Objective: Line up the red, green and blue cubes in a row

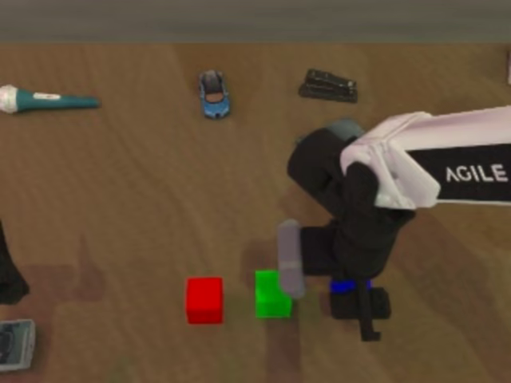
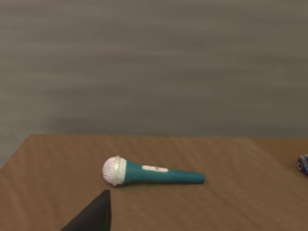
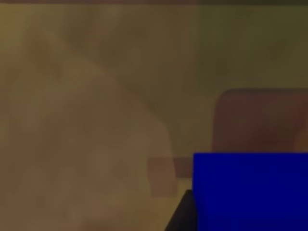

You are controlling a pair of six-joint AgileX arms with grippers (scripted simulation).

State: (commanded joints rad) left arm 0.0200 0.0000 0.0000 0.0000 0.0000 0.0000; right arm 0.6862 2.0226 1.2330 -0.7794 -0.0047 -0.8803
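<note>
red cube: the small matte bright red cube (image 1: 204, 299) is set on the brown wooden table (image 1: 120, 215) toward the six o'clock edge, at the nine o'clock end of the forming row; it appears placed, with nothing touching it.
green cube: the small matte bright green cube (image 1: 270, 294) is seen just at three o'clock of the red one, apart from it by a small gap and on about the same line, so two places of the row seem filled.
blue cube: the small matte deep blue cube (image 1: 345, 286) is mostly hidden under the right gripper in the top view, only a strip showing, at three o'clock of the green cube; in the right wrist view it fills the near corner (image 3: 250, 191).
right gripper: the black two-finger right gripper (image 1: 351, 291) is held low over the third spot, presumably so the blue cube lands in line with the others; whether the jaws are pinching the cube or spread cannot be told.
stage: judged as the last placement of the row, with release not confirmed.
left arm: parked at the nine o'clock edge of the table, idle, its wrist camera facing a teal microphone with a white head (image 2: 149, 174).
clutter: a blue toy car (image 1: 213, 93) and a black stapler (image 1: 328, 85) are left toward twelve o'clock, well apart from the row.
</note>
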